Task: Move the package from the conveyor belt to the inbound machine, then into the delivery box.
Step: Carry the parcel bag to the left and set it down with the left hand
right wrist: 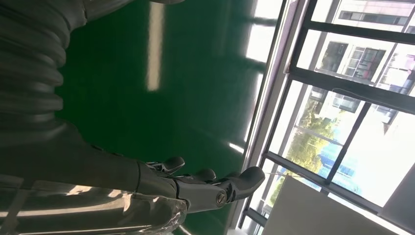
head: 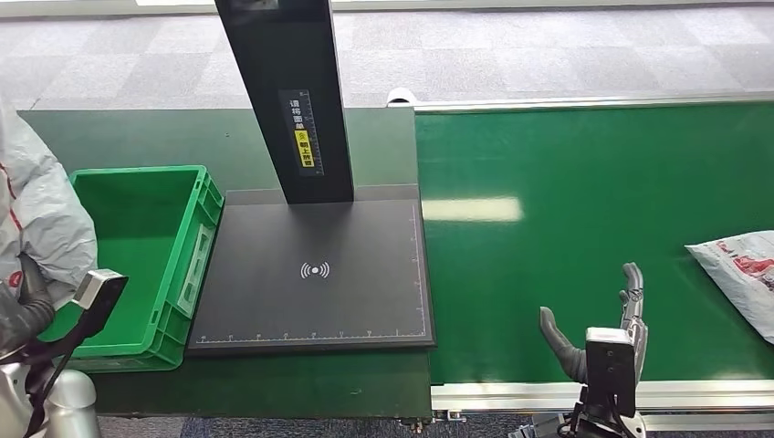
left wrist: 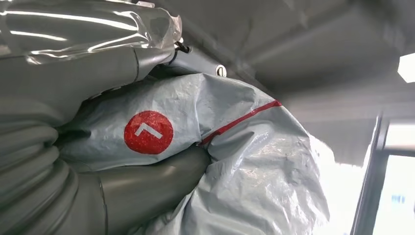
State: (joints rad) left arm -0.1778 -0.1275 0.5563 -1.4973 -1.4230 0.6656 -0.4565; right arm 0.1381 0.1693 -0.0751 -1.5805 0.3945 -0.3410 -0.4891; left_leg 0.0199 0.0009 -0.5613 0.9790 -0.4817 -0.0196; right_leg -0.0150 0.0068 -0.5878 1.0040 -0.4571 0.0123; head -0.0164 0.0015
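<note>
At lower left, the left hand (head: pixel 27 306) grips a grey package (head: pixel 41 214) beside the green delivery box (head: pixel 178 274). Lower right, the right hand (head: pixel 602 328) is spread, holding nothing, over the conveyor belt (head: pixel 548 274). A second package (head: pixel 744 269), probably similar, lies at right edge.

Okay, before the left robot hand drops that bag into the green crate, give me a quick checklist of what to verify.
1. Bag held by left robot hand: ok, thumb and fingers wrap it.
2. Crate has room: ok, its visible floor is bare green.
3. Bag above the crate opening: cannot tell, it hangs at the crate's left edge.
4. Right robot hand out of the way: ok, open over the belt.
5. Scanner plate free: ok.
6. Next bag waiting on belt: ok.
</note>
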